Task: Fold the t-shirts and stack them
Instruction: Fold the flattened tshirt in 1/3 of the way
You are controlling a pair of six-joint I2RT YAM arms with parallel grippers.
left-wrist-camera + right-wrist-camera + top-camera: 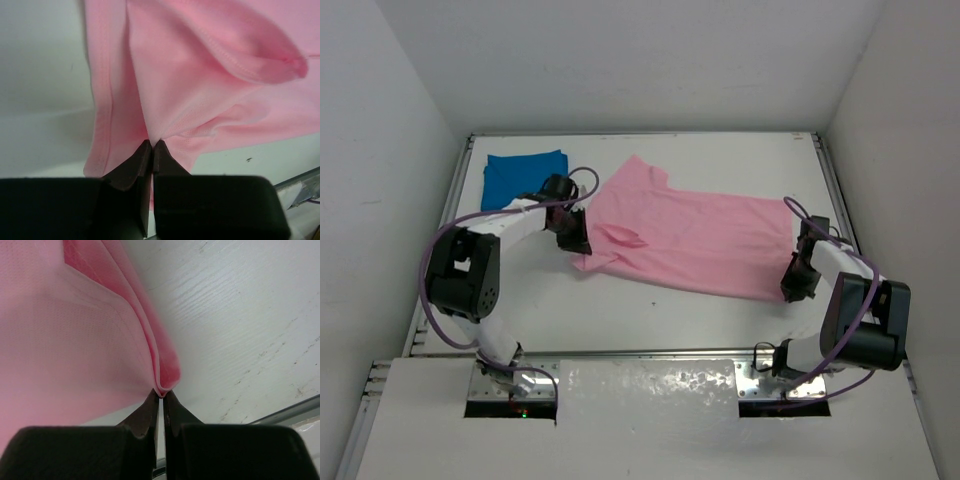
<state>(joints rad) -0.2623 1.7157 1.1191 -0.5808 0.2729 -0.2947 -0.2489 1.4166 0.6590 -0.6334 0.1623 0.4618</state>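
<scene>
- The white table (650, 320) has a faintly grained, lightly scuffed top. A metal rail (650, 133) runs along its far edge.
- Plain white walls (650, 60) close it in at the left, back and right.
- A white panel (650, 400) covers the near edge, where both arm bases sit.
- The light pink t-shirt (690, 235) lies spread over the middle and right of the table. One sleeve points to the far side, and the cloth is rumpled at its left end.
- The bright blue t-shirt (525, 178) is a folded rectangle in the far left corner, near the pink one.
- The left gripper (152, 142) has its fingers pressed together on the pink cloth beside a stitched hem.
- The right gripper (161, 394) is pinched tight on a doubled edge at the shirt's right end.
</scene>
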